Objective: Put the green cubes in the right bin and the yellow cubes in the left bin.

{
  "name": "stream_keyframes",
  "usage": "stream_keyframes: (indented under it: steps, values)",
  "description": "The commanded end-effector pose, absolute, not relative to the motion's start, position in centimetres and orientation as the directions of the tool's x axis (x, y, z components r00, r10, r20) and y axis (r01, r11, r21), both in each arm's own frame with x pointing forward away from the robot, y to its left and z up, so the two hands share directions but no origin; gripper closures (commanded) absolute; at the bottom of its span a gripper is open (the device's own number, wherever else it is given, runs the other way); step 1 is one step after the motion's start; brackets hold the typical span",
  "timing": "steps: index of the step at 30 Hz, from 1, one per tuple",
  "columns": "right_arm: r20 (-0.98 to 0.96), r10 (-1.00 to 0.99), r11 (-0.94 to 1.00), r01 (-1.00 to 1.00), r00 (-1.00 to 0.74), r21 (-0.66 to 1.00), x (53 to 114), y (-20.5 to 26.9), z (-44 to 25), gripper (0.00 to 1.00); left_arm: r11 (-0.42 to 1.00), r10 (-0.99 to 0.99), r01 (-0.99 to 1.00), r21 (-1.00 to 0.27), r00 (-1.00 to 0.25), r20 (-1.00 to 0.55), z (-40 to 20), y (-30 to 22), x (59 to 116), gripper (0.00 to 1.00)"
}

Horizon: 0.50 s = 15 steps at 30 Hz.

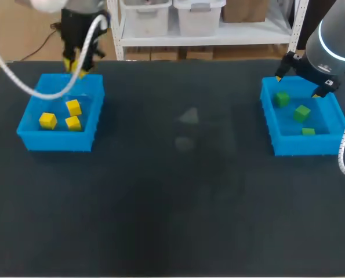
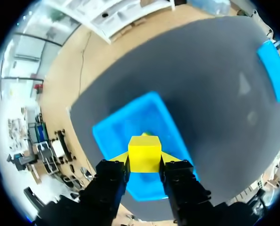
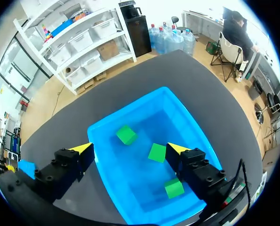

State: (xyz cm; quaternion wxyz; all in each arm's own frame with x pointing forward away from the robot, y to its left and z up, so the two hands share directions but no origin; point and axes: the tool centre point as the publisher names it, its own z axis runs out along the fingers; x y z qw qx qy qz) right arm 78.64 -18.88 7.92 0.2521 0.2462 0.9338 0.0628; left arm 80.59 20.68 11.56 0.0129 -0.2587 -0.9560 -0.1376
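Left tool [image 2: 144, 159] is clamping a yellow cube [image 2: 144, 148], left bin [image 2: 107, 132]'s rim lying just under it; right tool [image 3: 130, 149] is hanging spread apart, three green cubes [image 3: 157, 152] inside right bin [image 3: 187, 117] beneath.

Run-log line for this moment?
left hand: shut on yellow cube, over left bin | right hand: open, over right bin | green cubes: binned

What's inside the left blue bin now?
Three yellow cubes lie inside the blue plastic left bin. The left end effector, shut on a fourth yellow cube, covers its far rim.
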Motion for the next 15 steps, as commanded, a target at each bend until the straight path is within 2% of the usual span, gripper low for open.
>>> stream_keyframes:
  steps: [1, 9, 10, 11, 13, 15]
  values:
    - [-0.443, 0.492, 0.871, 0.429, -0.75, 0.241, 78.6, -18.8, 7.9, 0.0, 0.841, 0.53, 0.492, 0.226, -0.833, -0.158, 9.9, 24.4, 75.7, 1.0]
    - [-0.443, 0.492, 0.871, 0.429, -0.75, 0.241, 78.6, -18.8, 7.9, 0.0, 0.862, 0.493, 0.465, 0.199, -0.861, -0.124, 7.8, 25.4, 74.6, 0.98]
    - [-0.443, 0.492, 0.871, 0.429, -0.75, 0.241, 78.6, -18.8, 7.9, 0.0, 0.862, 0.493, 0.465, 0.203, -0.861, -0.123, 7.8, 25.4, 74.6, 0.17]
    - [-0.443, 0.492, 0.871, 0.429, -0.75, 0.241, 78.6, -18.8, 7.9, 0.0, 0.87, 0.485, 0.455, 0.191, -0.861, -0.153, 7.9, 25.2, 74.8, 0.0]
    - [-0.443, 0.492, 0.871, 0.429, -0.75, 0.241, 78.6, -18.8, 7.9, 0.0, 0.887, 0.462, 0.442, 0.136, -0.858, -0.223, 8.5, 24.7, 75.1, 0.0]
    - [-0.443, 0.492, 0.871, 0.429, -0.75, 0.241, 78.6, -18.8, 7.9, 0.0, 0.911, 0.394, 0.413, 0.02, -0.853, -0.343, 9.5, 23.9, 75.5, 0.0]
